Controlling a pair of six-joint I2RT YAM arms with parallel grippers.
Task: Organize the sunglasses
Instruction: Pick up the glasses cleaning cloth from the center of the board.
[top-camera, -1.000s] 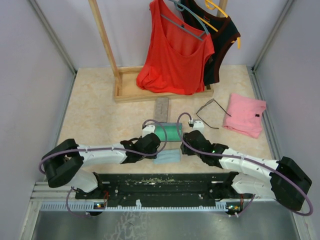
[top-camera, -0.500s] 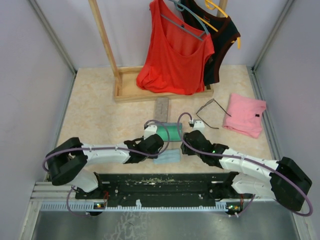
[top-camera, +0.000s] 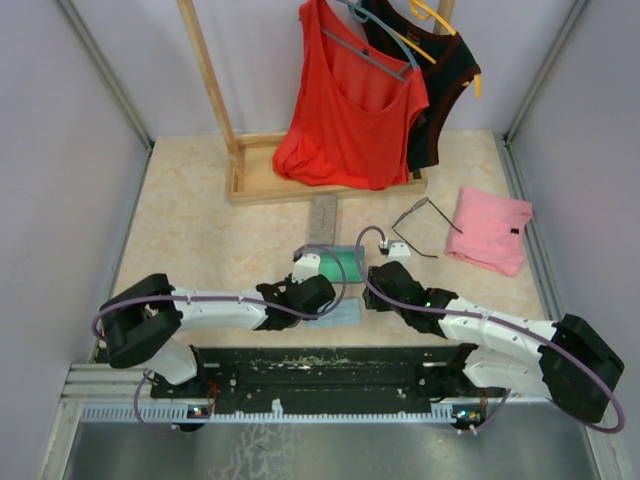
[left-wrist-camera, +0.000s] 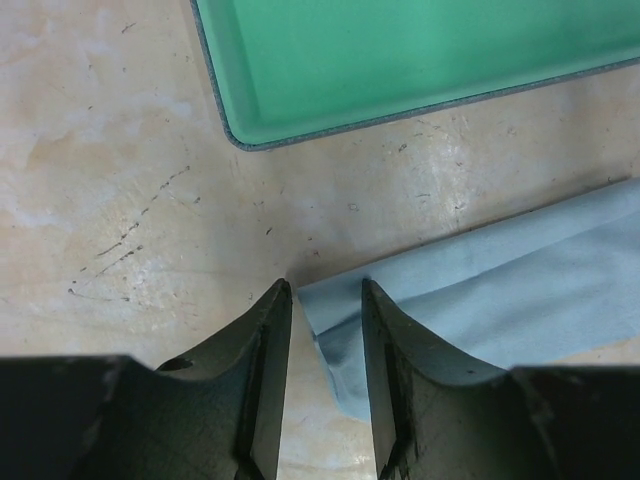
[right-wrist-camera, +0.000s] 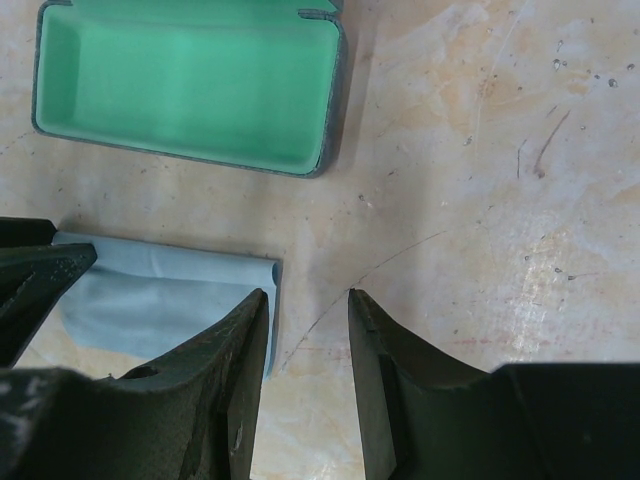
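Right now your left hand (left-wrist-camera: 325, 292) sits low over the beige marbled counter (left-wrist-camera: 120, 180). Its fingers stand a narrow gap apart and are clamped on nothing. One corner of the light blue folded wiping cloth (left-wrist-camera: 500, 270) pokes into that gap, closer to one finger than the other. Your right hand (right-wrist-camera: 306, 298) is likewise apart and holds nothing, with bare counter between its fingers and the cloth's other end just beside one of them. Just beyond the cloth lies the open oblong glasses case with the green lining (right-wrist-camera: 190, 80), empty as far as both wrist views show.

I judge that the step in hand concerns the cloth, not the glasses. Both hands bracket its two ends, most likely to lift it or tidy it toward the case. The next move calls for you to bring the left fingers flush to the counter, so the thin edge goes between them rather than sliding ahead, and then to close.

The thin dark wire-framed sunglasses (top-camera: 408, 244) are in neither hand. In the top view they lie on the counter a little beyond the right hand and farther from the left. They rest between the case and a pink folded cloth (top-camera: 490, 230). Only one pair shows there; I cannot find a second.
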